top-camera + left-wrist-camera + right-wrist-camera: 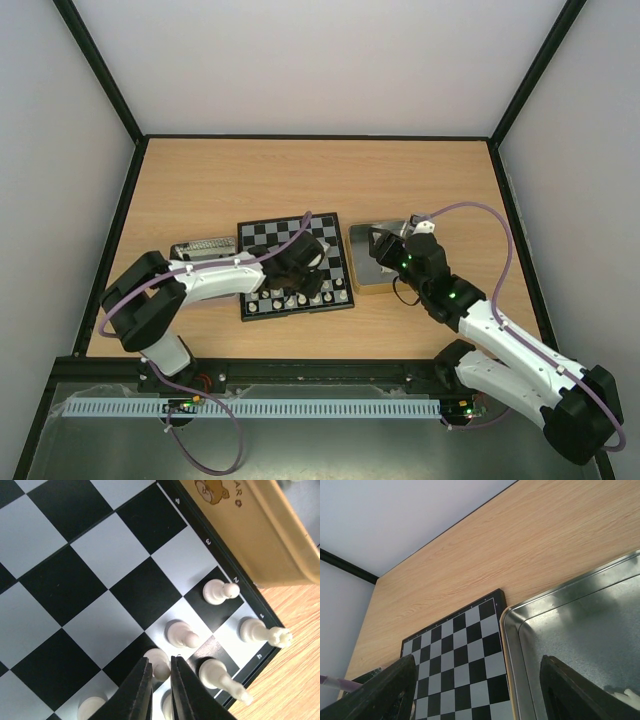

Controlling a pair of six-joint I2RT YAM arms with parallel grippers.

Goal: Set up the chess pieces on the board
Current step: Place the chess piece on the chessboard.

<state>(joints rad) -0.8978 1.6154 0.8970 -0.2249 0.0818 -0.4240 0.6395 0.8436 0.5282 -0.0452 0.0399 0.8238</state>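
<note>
The board (262, 238) lies mid-table with several cream-white chess pieces (283, 297) along its near edge. My left gripper (309, 272) is low over that near right corner. In the left wrist view its jaws (161, 667) are closed on a white pawn (159, 659) standing on the board (100, 555). Other white pieces (182, 634) stand around it. My right gripper (383, 250) hangs open and empty over a metal tin (362, 280). In the right wrist view its fingers (387, 690) are spread wide above the tin's rim (512, 630) and the board (460, 655). No black pieces show.
A second tin (203, 247) sits against the board's left side, under my left arm. The tin on the right touches the board's right edge, and its cream side wall (250, 530) bears a bear picture. A pale bit (627, 696) lies in that tin. Black frame rails edge the table.
</note>
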